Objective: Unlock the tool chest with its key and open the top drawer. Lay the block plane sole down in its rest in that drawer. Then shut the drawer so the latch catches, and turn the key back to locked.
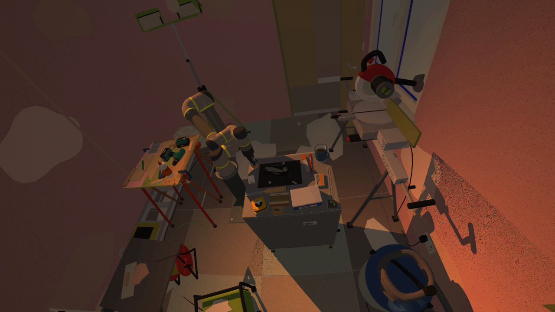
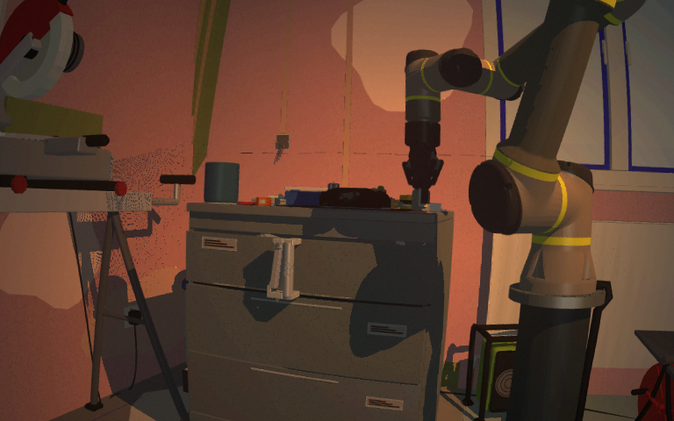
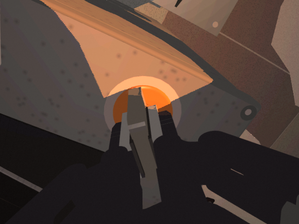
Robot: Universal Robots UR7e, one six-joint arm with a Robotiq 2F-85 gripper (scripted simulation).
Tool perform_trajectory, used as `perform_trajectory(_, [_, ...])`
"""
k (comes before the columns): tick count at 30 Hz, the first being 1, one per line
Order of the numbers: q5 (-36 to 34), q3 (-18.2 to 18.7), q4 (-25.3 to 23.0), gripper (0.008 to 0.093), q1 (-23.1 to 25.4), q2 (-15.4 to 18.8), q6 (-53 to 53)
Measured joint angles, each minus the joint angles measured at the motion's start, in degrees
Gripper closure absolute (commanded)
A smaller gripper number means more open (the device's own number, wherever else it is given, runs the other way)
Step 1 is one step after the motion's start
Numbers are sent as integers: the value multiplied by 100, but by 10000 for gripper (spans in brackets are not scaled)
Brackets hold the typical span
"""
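Observation:
My gripper (image 2: pixel 421 194) points straight down at the back corner of the tool chest (image 2: pixel 318 308) top, on the arm's side, and is closed on the flat grey key (image 3: pixel 141 125), which stands in an orange lock disc (image 3: pixel 142 101). The gripper (image 1: pixel 254 164) is just left of the dark tray (image 1: pixel 279 174) on the chest top. A tool with a knob lies in that tray; I cannot tell whether it is the block plane. The top drawer (image 2: pixel 308 260) is closed, with a pale upright handle (image 2: pixel 283 268) on its front.
The chest's back edge (image 3: pixel 169 58) runs close behind the lock. A mug (image 1: pixel 321 152), a white box (image 1: pixel 306 196), a yellow tape measure (image 1: pixel 259 204) and small tools crowd the chest top. A mitre saw stand (image 1: pixel 372 116) is to one side, a workbench (image 1: pixel 163 163) to the other.

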Motion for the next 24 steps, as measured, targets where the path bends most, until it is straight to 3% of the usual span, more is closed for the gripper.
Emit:
perform_trajectory(13, [0, 0, 0, 934, 0, 0, -3598])
perform_trajectory(24, [0, 0, 0, 934, 0, 0, -4880])
